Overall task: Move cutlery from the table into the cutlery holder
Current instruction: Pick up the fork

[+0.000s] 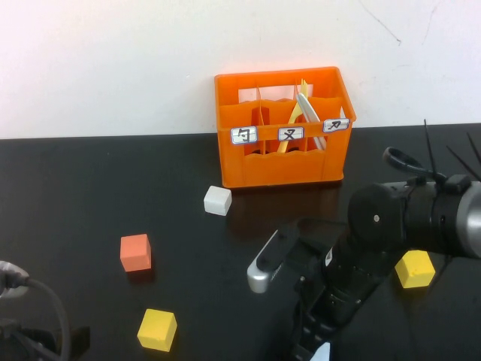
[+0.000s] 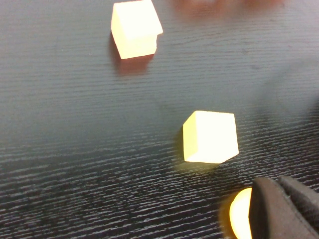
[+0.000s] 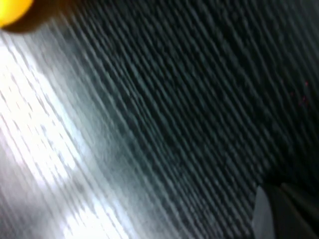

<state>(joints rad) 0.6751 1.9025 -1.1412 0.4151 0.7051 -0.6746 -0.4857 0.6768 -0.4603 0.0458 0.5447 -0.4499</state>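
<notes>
The orange cutlery holder (image 1: pixel 279 162) stands at the back of the black table (image 1: pixel 90 188). A yellow fork (image 1: pixel 292 120) and a cream-white knife (image 1: pixel 307 107) lean inside it, in the middle and right compartments. My right gripper (image 1: pixel 310 347) points down at the table's front edge, right of centre; in the right wrist view it (image 3: pixel 279 216) is shut just over bare table. A pale tip (image 1: pixel 322 353) shows beside it; I cannot tell whether it is cutlery. My left gripper (image 2: pixel 285 209) is shut over the table at the front left, holding nothing.
A white block (image 1: pixel 217 201) lies in front of the holder. An orange cube (image 1: pixel 136 252) and a yellow cube (image 1: pixel 157 329) sit at the front left, both cubes (image 2: pixel 210 137) ahead of the left gripper. Another yellow cube (image 1: pixel 415 268) lies by the right arm.
</notes>
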